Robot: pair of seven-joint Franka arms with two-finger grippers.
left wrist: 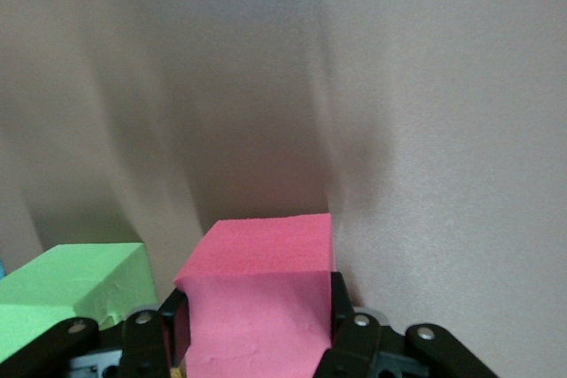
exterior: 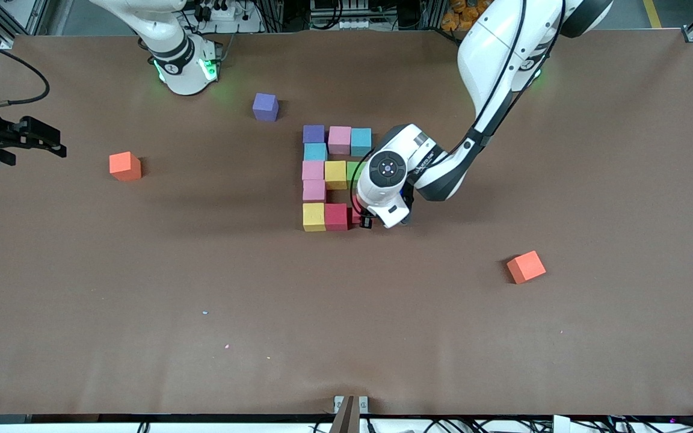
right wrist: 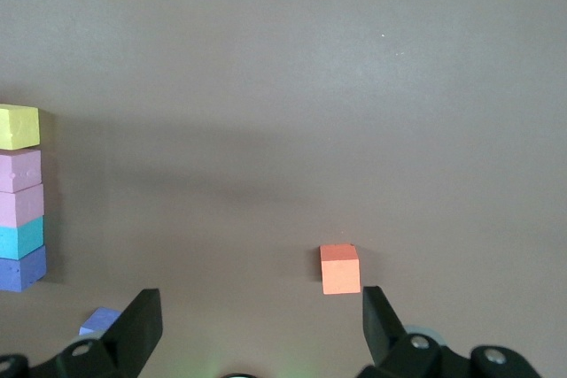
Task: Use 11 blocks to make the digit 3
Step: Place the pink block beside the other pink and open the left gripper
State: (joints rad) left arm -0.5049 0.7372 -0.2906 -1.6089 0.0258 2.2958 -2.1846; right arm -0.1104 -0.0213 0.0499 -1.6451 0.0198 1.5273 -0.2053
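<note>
Left gripper [left wrist: 257,343] pinched a matte crimson foam cube [left wrist: 261,307] low at the figure's [exterior: 325,180] lower row, mid-frame.
Right gripper [right wrist: 261,334] waited at the frame's left edge, jaws spread.

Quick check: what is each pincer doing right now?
Left pincer: shut on the crimson block, at the figure's nearest row.
Right pincer: open, holding nothing, waiting at the right arm's end of the table.
</note>
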